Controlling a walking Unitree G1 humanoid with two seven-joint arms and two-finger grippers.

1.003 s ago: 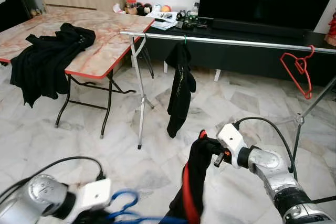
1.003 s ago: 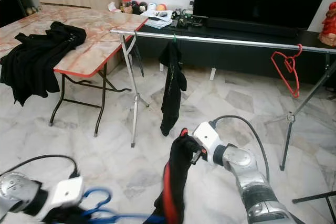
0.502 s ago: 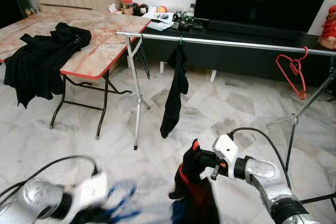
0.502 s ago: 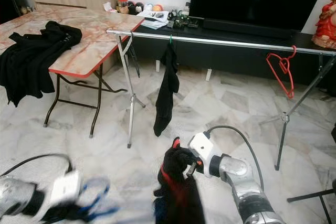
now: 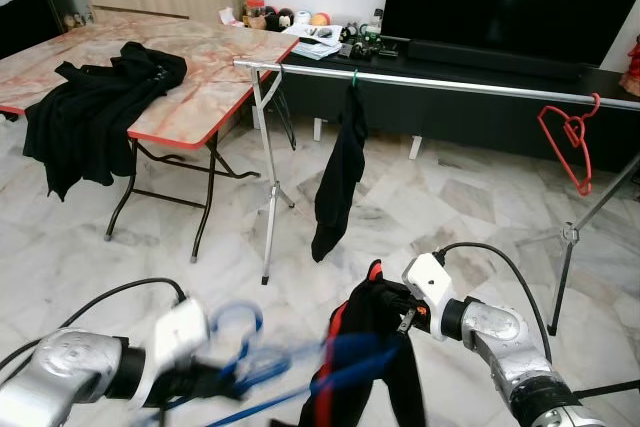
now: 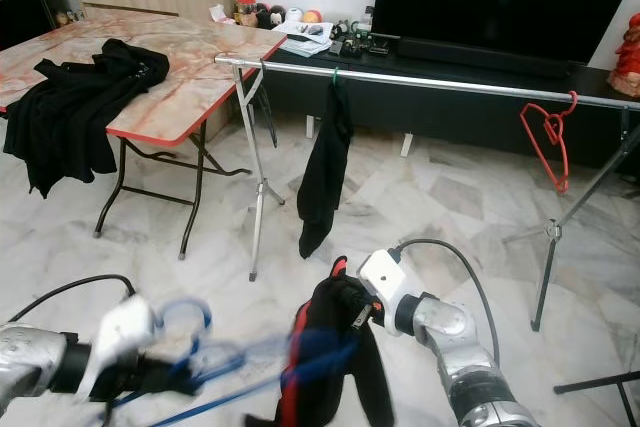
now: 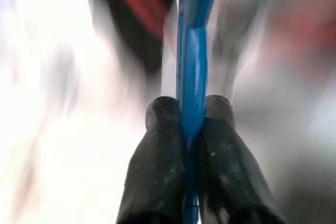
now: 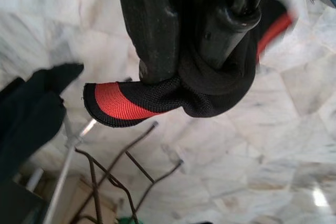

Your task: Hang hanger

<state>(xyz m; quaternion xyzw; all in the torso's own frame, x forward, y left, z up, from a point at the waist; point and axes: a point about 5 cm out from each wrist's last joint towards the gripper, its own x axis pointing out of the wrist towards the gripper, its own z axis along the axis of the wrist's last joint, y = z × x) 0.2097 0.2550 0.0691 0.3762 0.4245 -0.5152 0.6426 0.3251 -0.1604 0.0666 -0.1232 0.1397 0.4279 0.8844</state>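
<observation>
A blue hanger (image 5: 250, 352) is motion-blurred low at the front left, and its bar reaches across to a black garment with red trim (image 5: 375, 357). My left gripper (image 7: 191, 111) is shut on the blue hanger's (image 7: 192, 51) thin bar. My right gripper (image 5: 398, 309) is shut on the top of the garment (image 8: 121, 103), which hangs bunched below it. Further off, a silver rail (image 5: 480, 82) runs across the room above both grippers. A black garment (image 5: 340, 172) hangs from it, and a bare red hanger (image 5: 570, 137) hangs near its right end.
A folding table (image 5: 200, 87) with a red edge stands at the left, with black clothes (image 5: 90, 107) heaped on it. A dark TV console (image 5: 500, 97) runs behind the rail. The rail's stand legs (image 5: 268, 207) rest on the marble floor ahead.
My left arm has swung the blue hanger up and to the right, towards the garment. The right gripper keeps its hold in nearly the same place. The camera has shifted slightly.
</observation>
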